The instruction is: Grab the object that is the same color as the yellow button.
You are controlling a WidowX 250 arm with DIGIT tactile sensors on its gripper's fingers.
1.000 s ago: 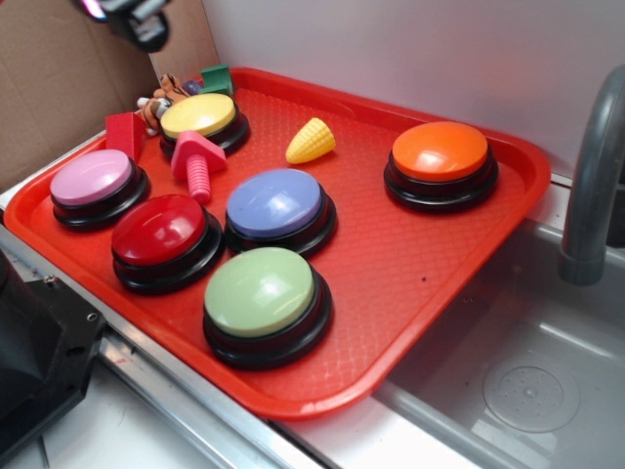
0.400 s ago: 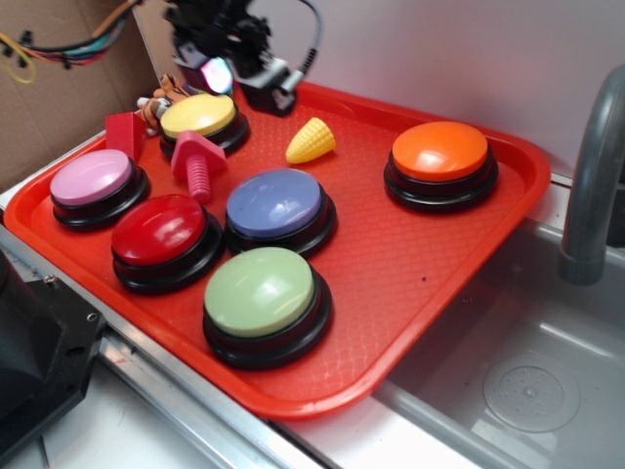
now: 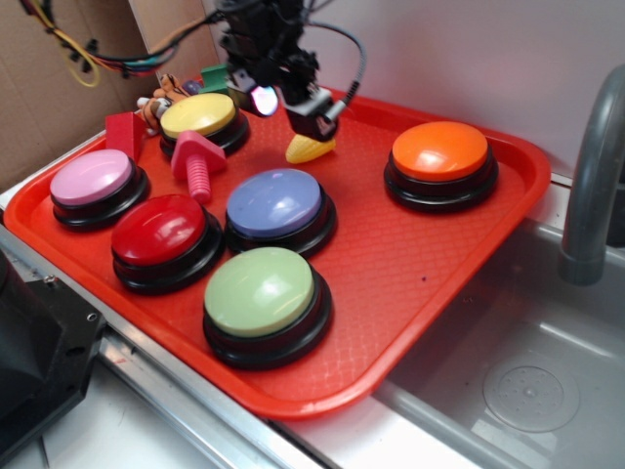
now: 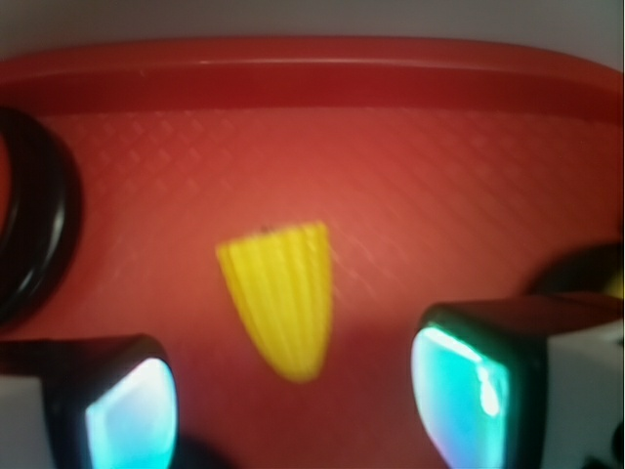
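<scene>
Your gripper [image 3: 311, 125] hangs wide open and empty above one corn [image 4: 280, 296], at three o'clock from one yellow button [image 3: 199, 115], among six buttons.

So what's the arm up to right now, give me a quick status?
Gripper open, hovering just above the toy corn, fingers either side. Corn lies flat on the red tray, not gripped yet. Nothing in the way; yellow button off to one side.

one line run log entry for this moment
phase: approach | gripper: open, above toy corn | corn: on red tray, ungrasped
</scene>
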